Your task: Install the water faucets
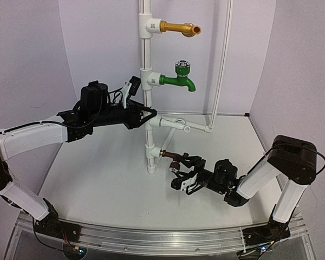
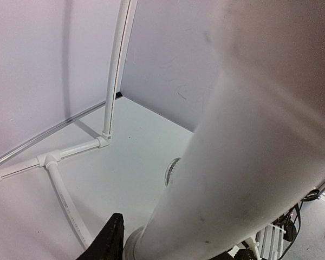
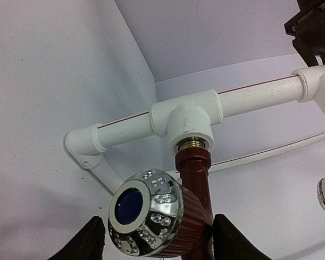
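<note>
Faucets, four: long gold metal faucet [image 1: 176, 27], green silver-knobbed faucet [image 1: 176, 81], white faucet, small copper-brown faucet [image 1: 170, 156]. One white plastic pipe stand [image 1: 146, 54]. Robot arms, two: left arm [image 1: 32, 135], right arm [image 1: 260, 179].

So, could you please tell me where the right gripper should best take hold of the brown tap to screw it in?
Grip the brown tap across its ribbed collar just behind the silver knob, coming from its free end, opposite the tee fitting. The thread axis then likely lines up with wrist roll; the right gripper has its fingers flanking it.
</note>
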{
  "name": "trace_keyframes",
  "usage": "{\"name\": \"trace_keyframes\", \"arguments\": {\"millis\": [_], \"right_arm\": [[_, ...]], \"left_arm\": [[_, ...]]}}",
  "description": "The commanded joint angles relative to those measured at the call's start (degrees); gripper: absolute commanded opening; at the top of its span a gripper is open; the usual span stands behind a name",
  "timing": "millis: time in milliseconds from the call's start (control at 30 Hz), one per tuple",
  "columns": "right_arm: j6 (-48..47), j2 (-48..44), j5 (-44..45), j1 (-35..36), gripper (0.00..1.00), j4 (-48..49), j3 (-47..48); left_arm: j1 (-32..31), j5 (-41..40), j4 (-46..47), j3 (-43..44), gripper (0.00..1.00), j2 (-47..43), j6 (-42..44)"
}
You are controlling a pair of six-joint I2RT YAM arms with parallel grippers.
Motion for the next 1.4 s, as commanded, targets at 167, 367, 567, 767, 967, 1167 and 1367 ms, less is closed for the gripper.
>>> {"name": "trace_keyframes", "arguments": {"millis": [167,367,567,767,967,1167,1367], "right_arm": [[5.43,-0.73,-0.61,-0.18,0.59,25.46,0.51],[7.05,-1.14,-1.76,-0.35,0.55,25.17,0.28],[8.89,-1.95,-2.08,-0.48,0.53,24.48,0.35],[11.36,-3.06,-2.09,-0.85,0.49,23.54,0.78],[13.82,-4.03,-2.44,-1.16,0.47,22.22,0.88],[19.49,-6.35,-2.84,-1.74,0.46,19.18,1.28],[23.77,-9.27,-4.78,-2.06,0.4,13.5,1.45]], "left_arm": [[-0.75,4.37,-2.16,0.31,0.0,-3.08,-11.06],[-0.75,4.37,-2.18,0.21,0.0,-3.09,-10.98],[-0.75,4.37,-2.1,0.17,0.0,-3.18,-10.96],[-0.75,4.4,-1.97,0.17,0.0,-3.09,-10.96],[-0.75,4.5,-1.9,0.17,0.0,-3.03,-10.94],[-0.74,4.51,-2.03,0.17,0.0,-3.09,-10.88],[-0.79,4.46,-1.98,0.17,0.0,-3.09,-10.79]]}}
